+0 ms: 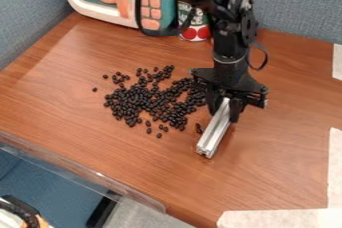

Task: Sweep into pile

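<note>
We take gathering to be the step in hand, for the dark beans (148, 98) lie in a loose spread with stragglers at its left and near edges. Next we would need to draw the metal bar (215, 132) along an outer edge, pushing inward. Our gripper (225, 107) grasps the bar by its far end, and the beans lie just to its left on the table (280, 157)

Black beans (135, 103), scattered on table (280, 167); silver bar (214, 131), slanted, beside them

Soft, even light; faint sheen on tabletop (274, 179)
</note>
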Action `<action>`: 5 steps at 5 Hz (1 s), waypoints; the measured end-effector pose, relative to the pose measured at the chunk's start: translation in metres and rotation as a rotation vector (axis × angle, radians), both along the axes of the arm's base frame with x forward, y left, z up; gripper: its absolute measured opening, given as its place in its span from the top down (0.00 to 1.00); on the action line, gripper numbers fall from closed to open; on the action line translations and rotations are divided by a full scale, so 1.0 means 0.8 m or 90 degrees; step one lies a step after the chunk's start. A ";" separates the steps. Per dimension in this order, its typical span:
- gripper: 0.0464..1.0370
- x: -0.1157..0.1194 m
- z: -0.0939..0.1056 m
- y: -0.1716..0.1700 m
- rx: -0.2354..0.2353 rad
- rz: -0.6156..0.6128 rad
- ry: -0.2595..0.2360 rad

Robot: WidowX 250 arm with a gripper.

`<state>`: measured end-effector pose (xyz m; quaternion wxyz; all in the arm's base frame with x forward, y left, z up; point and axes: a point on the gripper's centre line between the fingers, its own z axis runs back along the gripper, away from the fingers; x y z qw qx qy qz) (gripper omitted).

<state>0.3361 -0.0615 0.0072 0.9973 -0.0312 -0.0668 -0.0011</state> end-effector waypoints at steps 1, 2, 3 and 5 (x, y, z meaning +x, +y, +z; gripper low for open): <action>0.67 0.024 -0.010 0.004 -0.022 0.077 0.004; 0.67 0.048 -0.013 0.013 -0.030 0.122 0.013; 0.67 0.054 -0.014 0.020 0.000 0.139 0.022; 0.67 0.046 -0.015 0.034 0.034 0.156 0.019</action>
